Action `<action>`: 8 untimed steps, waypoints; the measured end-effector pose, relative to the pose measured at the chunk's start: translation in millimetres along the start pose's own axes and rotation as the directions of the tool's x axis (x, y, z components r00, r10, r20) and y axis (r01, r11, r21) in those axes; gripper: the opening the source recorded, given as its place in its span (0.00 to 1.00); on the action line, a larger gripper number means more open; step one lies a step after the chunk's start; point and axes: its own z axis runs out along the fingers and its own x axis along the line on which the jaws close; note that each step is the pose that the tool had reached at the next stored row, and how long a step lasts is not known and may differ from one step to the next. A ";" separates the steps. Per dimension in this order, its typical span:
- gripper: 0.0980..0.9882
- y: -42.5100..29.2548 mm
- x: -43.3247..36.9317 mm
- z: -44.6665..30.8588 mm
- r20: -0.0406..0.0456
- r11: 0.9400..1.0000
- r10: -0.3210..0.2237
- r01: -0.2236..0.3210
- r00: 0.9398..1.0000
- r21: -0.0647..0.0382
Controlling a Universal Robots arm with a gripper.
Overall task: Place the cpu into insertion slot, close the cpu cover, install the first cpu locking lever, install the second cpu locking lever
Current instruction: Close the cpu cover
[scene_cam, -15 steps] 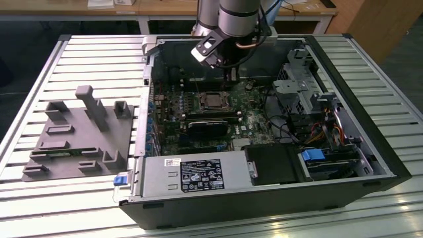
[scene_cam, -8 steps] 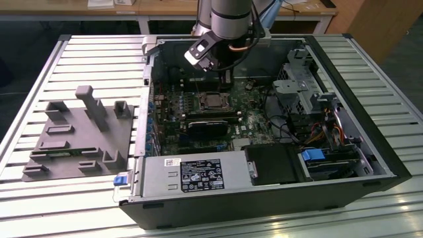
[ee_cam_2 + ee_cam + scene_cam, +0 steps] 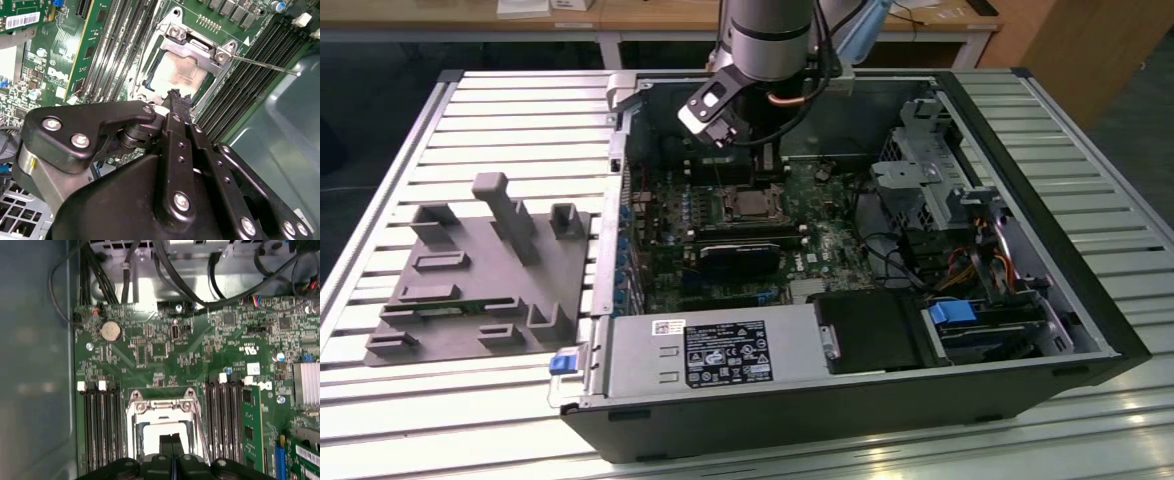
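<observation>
Hovering at window edge of cpu cover: gripper, jaws pressed together.

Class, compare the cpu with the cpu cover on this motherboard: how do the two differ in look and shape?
The cpu is a solid, dull, pale square; the cpu cover is a shinier metal frame with an open window. The cpu lies inside, and the cpu cover frames its edges. Both are silvery metal, squarish and lie flat on the motherboard.
</observation>
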 end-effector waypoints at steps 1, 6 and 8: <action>0.01 0.0 0.0 0.0 0.000 1.000 0.000 0.000 1.000 0.000; 0.01 -0.1 -0.1 -0.1 0.000 1.000 -0.008 0.008 1.000 0.000; 0.01 -0.1 -0.1 -0.1 0.000 1.000 -0.025 0.025 1.000 0.000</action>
